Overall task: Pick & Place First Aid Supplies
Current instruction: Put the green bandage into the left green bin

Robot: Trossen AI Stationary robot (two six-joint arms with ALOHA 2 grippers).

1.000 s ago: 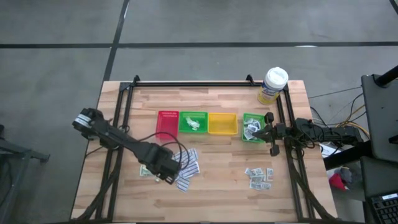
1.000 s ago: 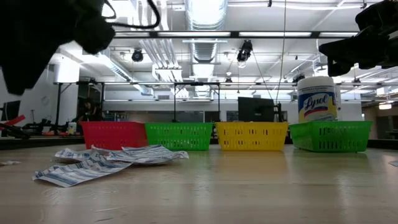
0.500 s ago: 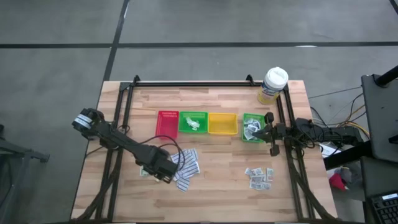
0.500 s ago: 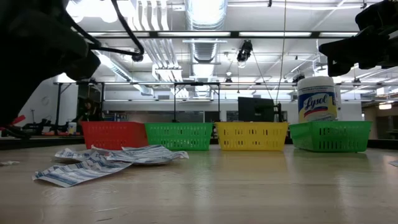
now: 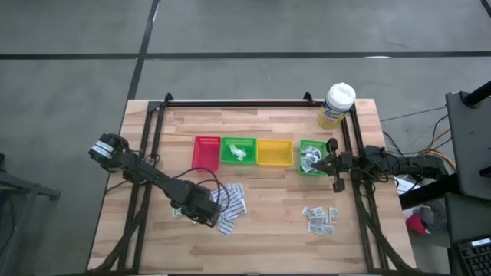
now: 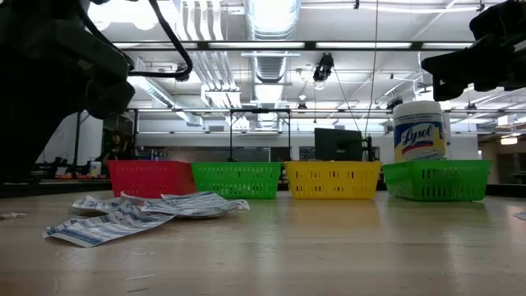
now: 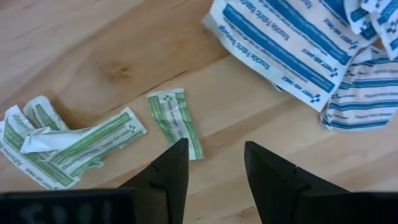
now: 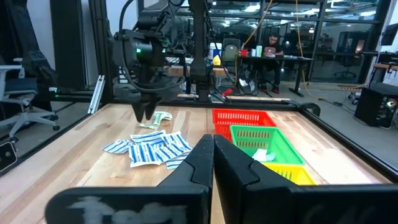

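The first aid supplies lie loose on the wooden table. A pile of white strips with blue print lies left of centre, and pale green-white sachets lie to its left. Small grey-white squares lie at the near right. My left gripper hangs open, pointing down, just above the table between the sachets and the strips. One single sachet lies flat just ahead of one fingertip. My right gripper is shut and level at the table's right side, over the right green tray.
A row of trays stands across the middle: red, green holding a few packets, yellow and a second green one holding packets. A white-lidded tub stands at the far right. Black frame rails run along both sides.
My left gripper has come down toward the table over the green-white sachets, staying open. The packets have not moved.
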